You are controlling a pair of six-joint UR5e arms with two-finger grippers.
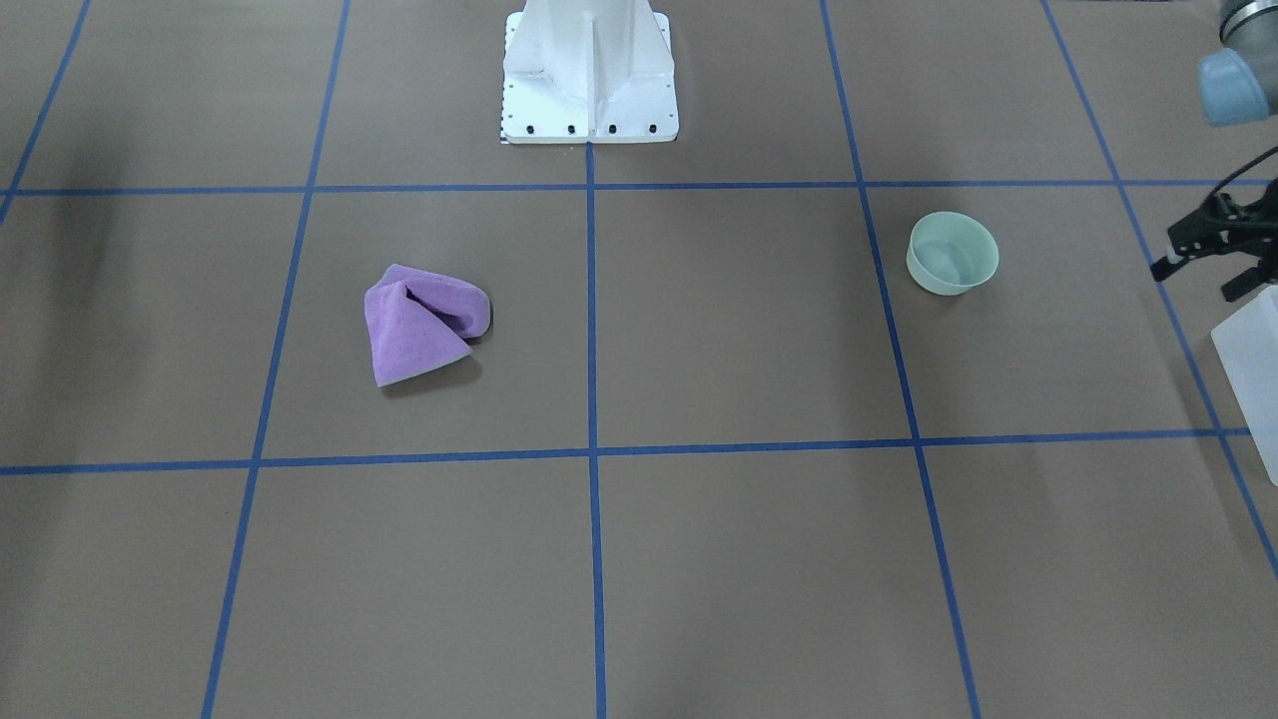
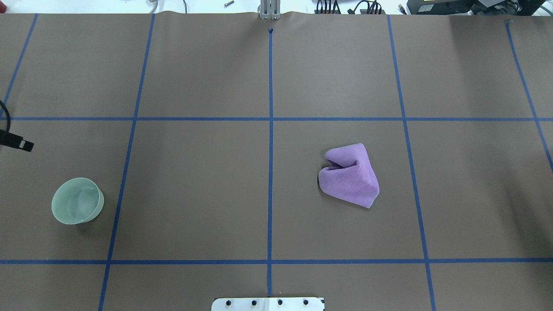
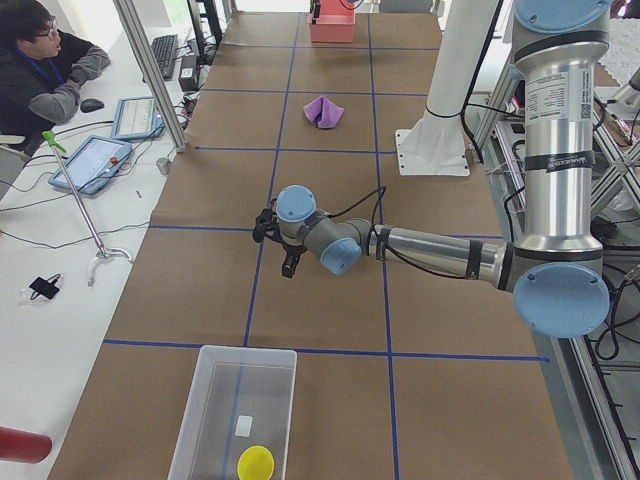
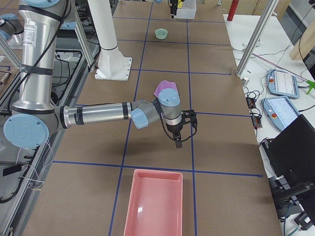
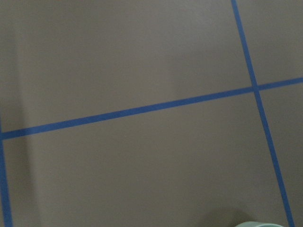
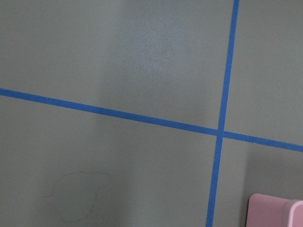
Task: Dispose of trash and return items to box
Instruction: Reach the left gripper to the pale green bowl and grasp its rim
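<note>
The left gripper (image 1: 1201, 278) is hovering with its jaws spread and nothing between them. The mint-green bowl (image 1: 953, 253) is sitting upright at about nine o'clock from it in the front-facing view, near but apart. Being round, it is offering no axis to line up with, and nothing is standing in the way. This arm is the nearer one.

The box (image 1: 1253, 364) is lying at five o'clock, just beside the gripper, with the yellow cup (image 3: 255, 463) inside.

The right gripper (image 4: 179, 130) is hanging between the purple cloth (image 4: 166, 88) and the pink bin (image 4: 153, 201) — wide open.
</note>
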